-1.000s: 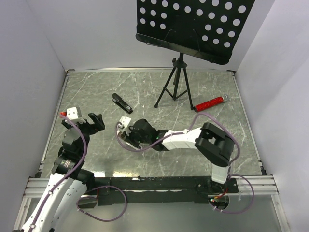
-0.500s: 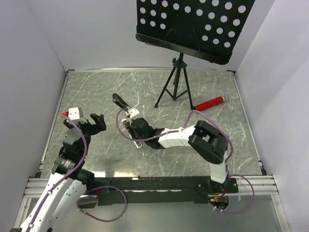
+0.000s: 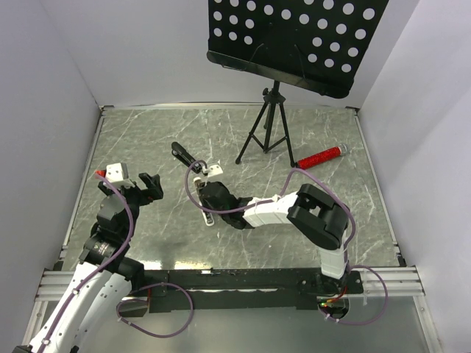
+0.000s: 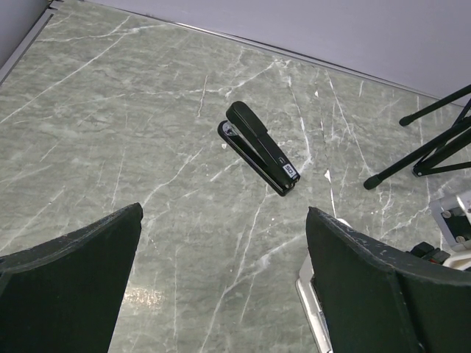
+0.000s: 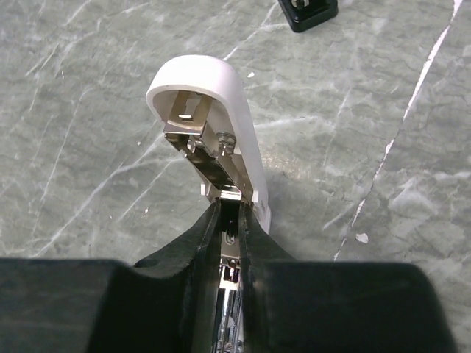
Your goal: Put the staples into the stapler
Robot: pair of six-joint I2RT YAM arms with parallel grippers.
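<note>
A white stapler (image 5: 221,95) lies on the marble table with its lid flipped up and its metal inner arm (image 5: 217,165) exposed. It also shows in the top view (image 3: 209,218) and at the left wrist view's lower right (image 4: 313,301). My right gripper (image 5: 230,209) sits right at the stapler's open hinge end, its fingers almost together with a thin dark gap between them. In the top view it (image 3: 208,195) is over the stapler. No staples show as a separate strip. My left gripper (image 4: 224,213) is open and empty, above bare table (image 3: 147,184).
A black stapler (image 4: 259,147) lies closed farther back, left of centre (image 3: 185,156). A black tripod music stand (image 3: 268,132) stands at the back, one foot (image 5: 307,11) close beyond the white stapler. A red cylinder (image 3: 320,157) lies at the back right.
My right gripper has swung away from the near edge and to the right, over the white stapler. The left arm has barely moved.
</note>
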